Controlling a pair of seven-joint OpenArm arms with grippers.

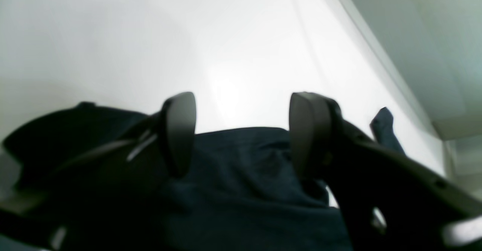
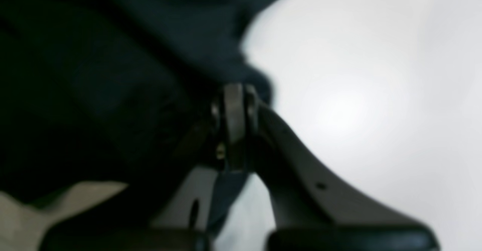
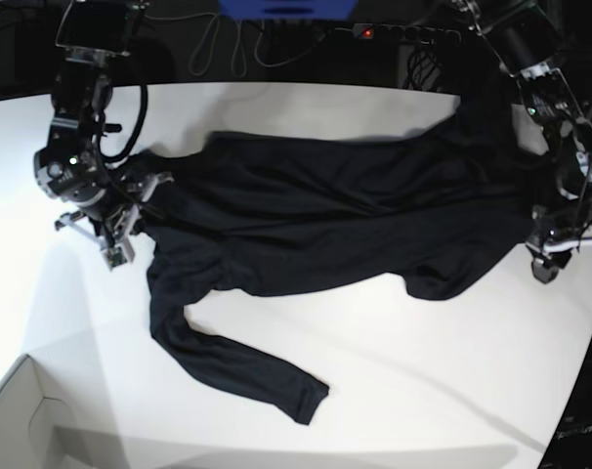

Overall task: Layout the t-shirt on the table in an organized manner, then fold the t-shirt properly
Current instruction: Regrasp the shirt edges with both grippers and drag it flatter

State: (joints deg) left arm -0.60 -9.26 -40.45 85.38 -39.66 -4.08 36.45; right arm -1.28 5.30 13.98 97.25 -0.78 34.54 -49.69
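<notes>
Blurred and close in the right wrist view, the right gripper [image 2: 234, 121] has its jaws pressed together, a thin strip of dark cloth running down between them; it is clamped on the shirt [image 3: 325, 210] at the garment's edge. Most of that view is out of focus, and the cloth fills its upper left as a dark mass.

Seen from the left wrist, the left gripper [image 1: 243, 130] stands with jaws apart, its two pads on either side of a fold of shirt; whether they touch the cloth is hard to tell.

From the base view, the shirt lies spread across the table [image 3: 423, 381], wrinkled, one sleeve trailing toward the near edge. Each arm reaches down at one end of the garment. A box corner [image 3: 22, 415] is cut off at the bottom left.
</notes>
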